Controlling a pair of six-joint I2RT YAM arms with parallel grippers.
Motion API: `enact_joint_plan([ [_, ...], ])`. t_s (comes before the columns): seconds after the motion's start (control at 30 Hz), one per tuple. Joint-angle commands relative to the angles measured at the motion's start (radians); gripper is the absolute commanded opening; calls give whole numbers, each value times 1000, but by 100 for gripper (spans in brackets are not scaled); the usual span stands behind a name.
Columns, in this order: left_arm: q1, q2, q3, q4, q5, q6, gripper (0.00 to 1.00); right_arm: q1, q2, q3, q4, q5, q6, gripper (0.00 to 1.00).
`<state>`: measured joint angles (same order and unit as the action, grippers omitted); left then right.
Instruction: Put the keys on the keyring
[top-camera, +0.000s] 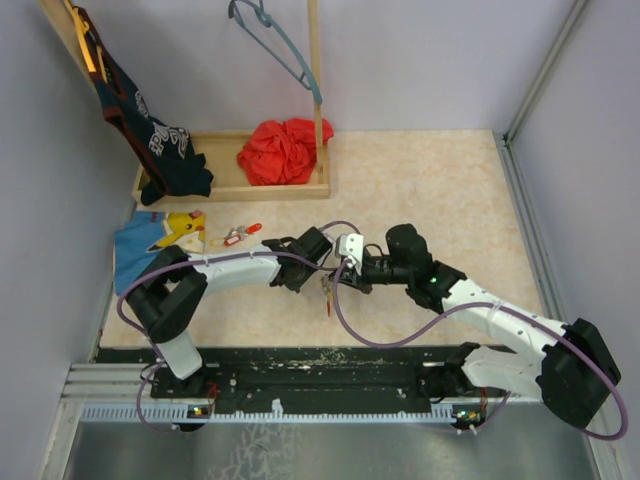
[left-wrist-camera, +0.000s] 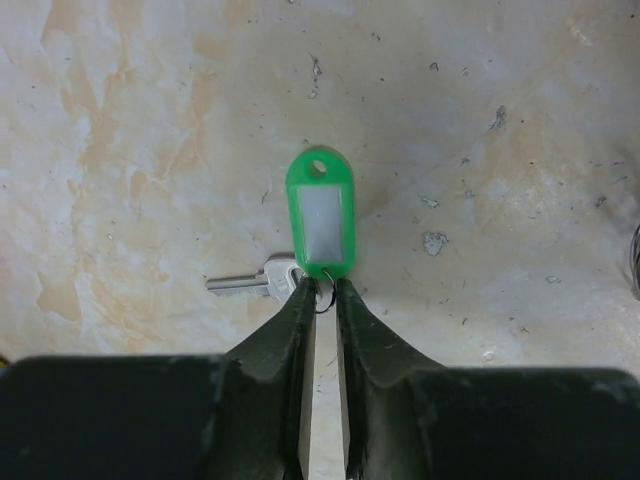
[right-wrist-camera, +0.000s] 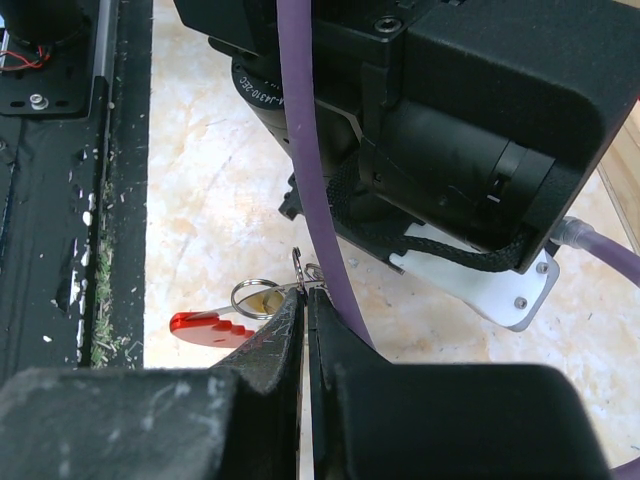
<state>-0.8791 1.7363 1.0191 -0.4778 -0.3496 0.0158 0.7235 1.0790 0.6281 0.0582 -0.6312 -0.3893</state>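
Green-tagged key: one; red-tagged keys: more than one

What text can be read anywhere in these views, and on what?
Only "J4310-2EC" is readable, on a round black arm part in the right wrist view.
The dark navy garment, hanging: white print, too small and folded to read.
The green plastic key tag: its white label insert is blank.
The red plastic key tag at the right gripper: seen nearly edge-on, no text shows.

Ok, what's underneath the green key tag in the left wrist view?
A silver key lies partly under the green tag, its blade poking out leftward on the table. Its head is mostly covered by the tag and a finger of the left gripper.
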Motion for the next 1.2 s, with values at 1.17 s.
enact_joint_plan([
  [1.17,31,45,52,79,24,-167,0,-12,-36,13,88,-12,0,0],
])
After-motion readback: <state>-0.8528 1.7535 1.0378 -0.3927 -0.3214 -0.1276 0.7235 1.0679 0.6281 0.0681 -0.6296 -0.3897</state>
